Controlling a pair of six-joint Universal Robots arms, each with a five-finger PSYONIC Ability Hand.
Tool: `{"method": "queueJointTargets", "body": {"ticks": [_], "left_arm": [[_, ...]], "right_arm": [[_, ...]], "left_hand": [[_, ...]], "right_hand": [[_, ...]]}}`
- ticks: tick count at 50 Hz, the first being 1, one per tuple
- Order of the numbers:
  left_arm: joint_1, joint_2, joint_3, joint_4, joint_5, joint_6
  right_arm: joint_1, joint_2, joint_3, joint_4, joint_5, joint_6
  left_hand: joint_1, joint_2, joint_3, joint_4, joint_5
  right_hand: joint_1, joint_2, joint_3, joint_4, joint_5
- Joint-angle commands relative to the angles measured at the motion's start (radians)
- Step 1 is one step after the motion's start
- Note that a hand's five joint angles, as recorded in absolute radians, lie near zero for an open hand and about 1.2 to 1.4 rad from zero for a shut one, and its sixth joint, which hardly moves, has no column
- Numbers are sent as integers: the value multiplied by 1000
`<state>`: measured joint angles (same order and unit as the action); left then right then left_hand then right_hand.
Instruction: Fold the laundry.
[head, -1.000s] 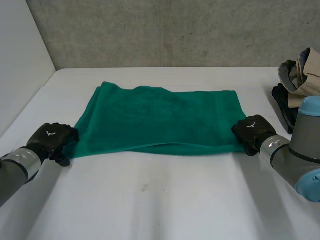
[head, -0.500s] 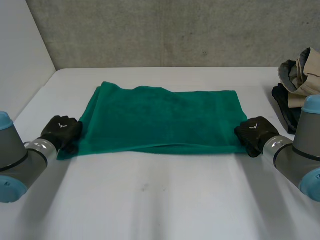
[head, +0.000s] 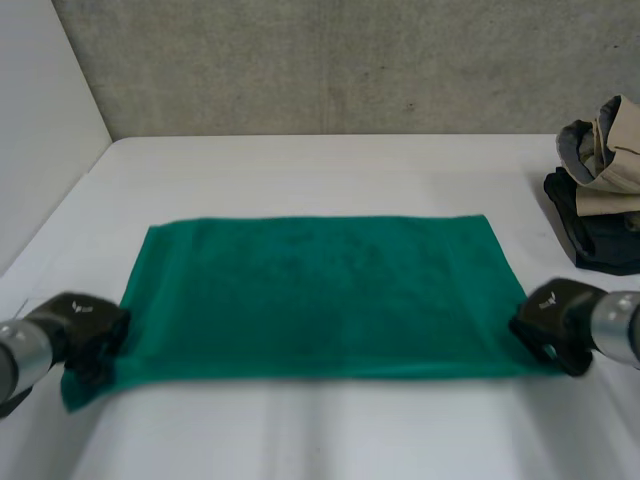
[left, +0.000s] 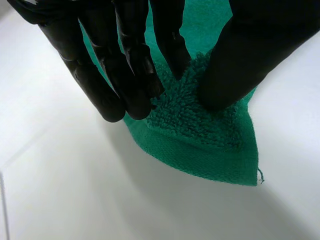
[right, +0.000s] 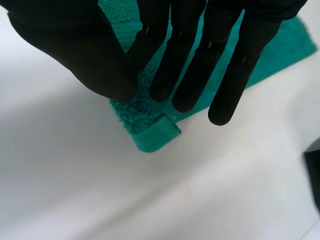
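A green towel (head: 320, 290) lies spread flat across the middle of the white table (head: 320, 170), its long side running left to right. My left hand (head: 85, 325) is at its near left corner. In the left wrist view the thumb and fingers (left: 100, 65) pinch that corner of the towel (left: 200, 135), and its tip hangs free beyond them. My right hand (head: 552, 318) is at the near right corner. In the right wrist view the thumb and straight fingers (right: 200, 60) pinch the towel (right: 150, 130) there, just above the table.
A pile of other clothes (head: 605, 180), beige over dark, sits at the table's back right edge. A grey wall (head: 330, 60) closes the far side and a white panel (head: 40, 130) the left. Bare table lies in front of the towel.
Both hands have drawn back toward the front edge with the towel's near corners, pulling it out wider and flatter. The left hand has closed on its corner.
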<state>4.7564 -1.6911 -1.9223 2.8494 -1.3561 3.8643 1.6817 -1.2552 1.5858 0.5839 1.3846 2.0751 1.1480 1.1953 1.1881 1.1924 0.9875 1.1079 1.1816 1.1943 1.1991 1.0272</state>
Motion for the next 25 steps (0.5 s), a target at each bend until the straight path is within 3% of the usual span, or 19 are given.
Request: {"method": "queueJointTargets", "body": {"ticks": [1, 6, 11, 14, 25], "left_arm": [[-9, -2, 2, -45, 12, 61], [-98, -90, 135, 50, -34, -29], [-190, -249, 385, 175, -191, -215], [-228, -338, 512, 202, -253, -261], [-288, -620, 896, 173, -360, -221]], "right_arm": [[6, 2, 16, -66, 1, -30], [42, 72, -42, -280, 10, 45], [84, 178, -154, -516, 10, 143], [102, 246, -220, -632, 10, 181], [135, 517, -496, -875, 7, 200]], "left_hand": [[248, 201, 208, 204, 234], [248, 201, 208, 204, 234], [248, 201, 208, 204, 234], [248, 201, 208, 204, 234], [248, 201, 208, 204, 234]], "right_hand": [[288, 215, 202, 197, 195], [288, 215, 202, 197, 195], [288, 215, 202, 197, 195], [288, 215, 202, 197, 195], [288, 215, 202, 197, 195]]}}
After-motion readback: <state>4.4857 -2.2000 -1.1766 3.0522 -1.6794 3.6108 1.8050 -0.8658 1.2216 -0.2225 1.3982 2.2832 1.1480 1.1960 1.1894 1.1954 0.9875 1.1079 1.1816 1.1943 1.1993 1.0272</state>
